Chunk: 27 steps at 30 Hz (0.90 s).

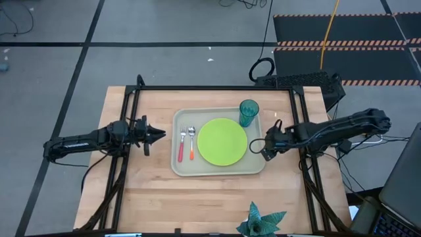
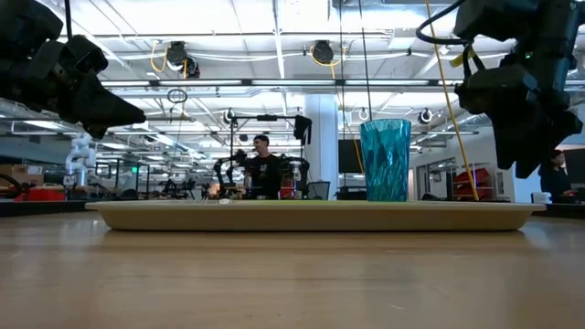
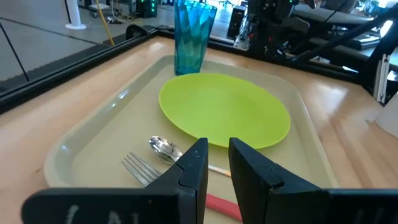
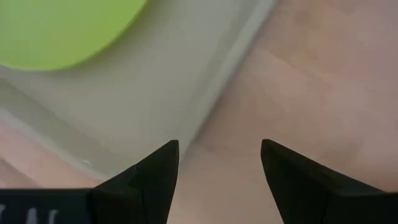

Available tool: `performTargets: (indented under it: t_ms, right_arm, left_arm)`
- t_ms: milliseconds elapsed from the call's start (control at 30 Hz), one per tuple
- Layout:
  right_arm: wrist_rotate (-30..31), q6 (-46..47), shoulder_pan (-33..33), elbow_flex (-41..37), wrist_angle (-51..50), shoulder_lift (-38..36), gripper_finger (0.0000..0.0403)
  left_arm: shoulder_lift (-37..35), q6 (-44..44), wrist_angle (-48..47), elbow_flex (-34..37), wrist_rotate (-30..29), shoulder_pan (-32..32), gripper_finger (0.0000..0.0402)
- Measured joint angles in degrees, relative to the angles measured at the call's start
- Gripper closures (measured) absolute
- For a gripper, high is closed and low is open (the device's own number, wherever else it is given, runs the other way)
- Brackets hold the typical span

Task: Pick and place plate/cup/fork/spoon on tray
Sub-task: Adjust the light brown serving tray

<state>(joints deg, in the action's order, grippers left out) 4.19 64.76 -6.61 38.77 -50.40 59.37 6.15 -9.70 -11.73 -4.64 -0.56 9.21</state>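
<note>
Nearest me, at the front edge of the desk [image 1: 151, 204], sat a spiky teal leafy thing [image 1: 264, 222], well clear of the work. Beyond it the tray [image 1: 217, 168] already carried everything: the fork [image 1: 181, 146] and the spoon [image 1: 191, 143] side by side left of the plate [image 1: 222, 141], and the cup [image 1: 248, 112] upright at the far right corner, just beyond the plate's rim. By my reckoning the placing was done, and the step in hand was to draw both arms away; doing that well meant lifting clear and backing off level, so nothing on the tray got nudged. The left end effector [image 1: 160, 136] hovered just off the tray's left edge, empty, its fingers parted by a narrow gap. The right end effector [image 1: 258, 146] hung over the tray's right rim, beside the plate, jaws wide apart and gripping nothing
</note>
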Motion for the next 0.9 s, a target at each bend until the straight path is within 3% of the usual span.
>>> performTargets:
  t_ms: [200, 900]
  right_arm:
    - [-3.11, 2.83, 0.04, -2.74, 6.85, 1.48, 0.0184]
    - [-3.09, 7.33, 0.13, -3.13, 14.20, 9.30, 0.0184]
  left_arm:
    - [0.00, 1.52, 0.00, 0.00, 0.00, 0.02, 0.0334]
    - [6.95, 1.50, 0.01, 0.00, 0.00, 0.02, 0.0334]
